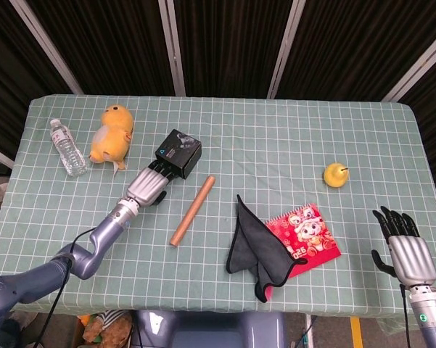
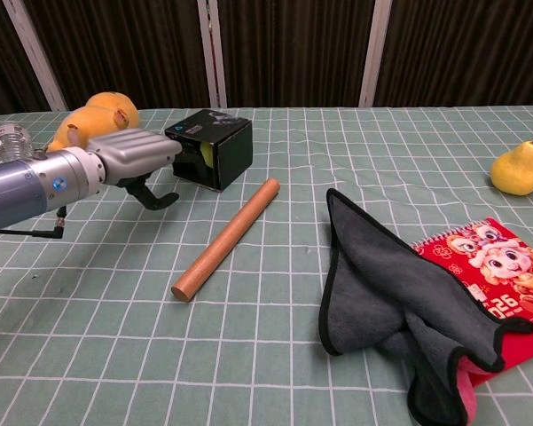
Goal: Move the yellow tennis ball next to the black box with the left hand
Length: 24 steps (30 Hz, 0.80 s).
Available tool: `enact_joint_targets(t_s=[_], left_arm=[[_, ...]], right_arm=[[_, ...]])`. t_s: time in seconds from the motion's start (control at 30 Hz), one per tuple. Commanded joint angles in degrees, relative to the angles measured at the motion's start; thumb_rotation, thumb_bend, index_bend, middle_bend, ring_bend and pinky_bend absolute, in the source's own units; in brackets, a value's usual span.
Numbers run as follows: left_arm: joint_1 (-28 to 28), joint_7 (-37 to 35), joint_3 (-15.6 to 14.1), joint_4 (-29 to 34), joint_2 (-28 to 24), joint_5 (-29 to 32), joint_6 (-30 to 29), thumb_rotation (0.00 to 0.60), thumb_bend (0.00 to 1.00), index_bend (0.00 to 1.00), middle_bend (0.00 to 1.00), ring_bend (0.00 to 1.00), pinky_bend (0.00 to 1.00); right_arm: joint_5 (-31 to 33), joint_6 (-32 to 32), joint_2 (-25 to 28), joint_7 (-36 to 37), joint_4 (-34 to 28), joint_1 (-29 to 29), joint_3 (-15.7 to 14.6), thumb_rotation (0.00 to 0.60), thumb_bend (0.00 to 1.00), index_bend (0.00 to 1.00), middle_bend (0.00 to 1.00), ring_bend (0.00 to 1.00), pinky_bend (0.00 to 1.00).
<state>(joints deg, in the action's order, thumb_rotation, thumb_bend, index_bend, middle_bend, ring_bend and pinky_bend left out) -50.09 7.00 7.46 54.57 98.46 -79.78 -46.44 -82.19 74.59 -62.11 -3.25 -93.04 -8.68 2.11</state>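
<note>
**Left hand and tennis ball at the black box**

The left hand (image 2: 137, 155) reaches across the green checked bench (image 1: 276, 130) to the near side of the black box (image 2: 215, 146). In the chest view a sliver of the yellow tennis ball (image 2: 207, 156) shows inside the box, through its open side; whether the fingers actually grip the ball cannot be told, since they hide most of it. The thumb hangs curled below the palm. In the head view the ball is hidden inside the box. The right hand (image 1: 404, 246) hovers at the bench's near right edge, fingers extended and apart, holding nothing.

Also on the bench: a wooden rod (image 1: 192, 211) lying diagonally just right of the left hand; a dark grey cloth (image 1: 255, 250) overlapping a red notebook (image 1: 308, 232); a yellow pear (image 1: 335, 175) farther right; a yellow plush duck (image 1: 111, 135) and a water bottle (image 1: 67, 147) at the far left.
</note>
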Motion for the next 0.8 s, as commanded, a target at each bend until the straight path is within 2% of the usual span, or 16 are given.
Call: enact_joint_targets(t_s=[0.03,0.23,0.4,0.57,0.6,0.7,0.8], left_arm=[[2.51,0.44,-1.93,6.52,-4.24,-0.7,-1.89,0.6,0.37,0.22,0.2,0.05,0.14],[6.34,1.98,-4.43,17.74,-11.35,-0.83,-4.73,0.6,0.31,0.24,0.29,0.1,0.16],[10.54,2.91,-7.1,26.89,-17.98,-3.16,-10.52,0.6,0.24,0.21,0.24,0.1,0.16],[18.07,4.41,-10.16,33.52,-23.14,-5.96,-22.19,0.6,0.13,0.04,0.07,0.01,0.13],[20.8,5.06,-10.96,34.68,-24.13,-6.67,-26.5,0.6,0.12,0.01,0.04,0.0,0.11],[27.98,8.35,-12.7,35.66,-25.12,-8.84,-37.88,0.6,0.09,0.0,0.01,0.0,0.06],[32.48,8.94,-13.6,35.8,-25.31,-9.07,-43.73,0.6,0.07,0.0,0.0,0.0,0.02]], right_arm=[[-0.11,0.03,-0.04,-0.27,0.0,-0.06,-0.01,0.6,0.43,0.0,0.0,0.0,0.0],[-0.3,0.06,-0.2,-1.03,-0.46,-0.11,-0.17,0.6,0.43,0.0,0.0,0.0,0.0],[-0.97,0.8,-0.37,-1.77,-0.78,0.19,-0.49,0.6,0.44,0.0,0.0,0.0,0.0],[-1.92,2.26,-0.9,-1.85,-0.49,0.42,-0.29,0.6,0.43,0.0,0.0,0.0,0.0],[-2.35,2.93,-1.18,-1.56,-0.19,0.51,-0.14,0.6,0.43,0.0,0.0,0.0,0.0],[-3.61,5.11,-2.29,-0.6,1.55,1.01,0.1,0.6,0.43,0.0,0.0,0.0,0.0],[-3.47,6.01,-3.05,-0.39,2.8,1.26,0.49,0.6,0.43,0.0,0.0,0.0,0.0]])
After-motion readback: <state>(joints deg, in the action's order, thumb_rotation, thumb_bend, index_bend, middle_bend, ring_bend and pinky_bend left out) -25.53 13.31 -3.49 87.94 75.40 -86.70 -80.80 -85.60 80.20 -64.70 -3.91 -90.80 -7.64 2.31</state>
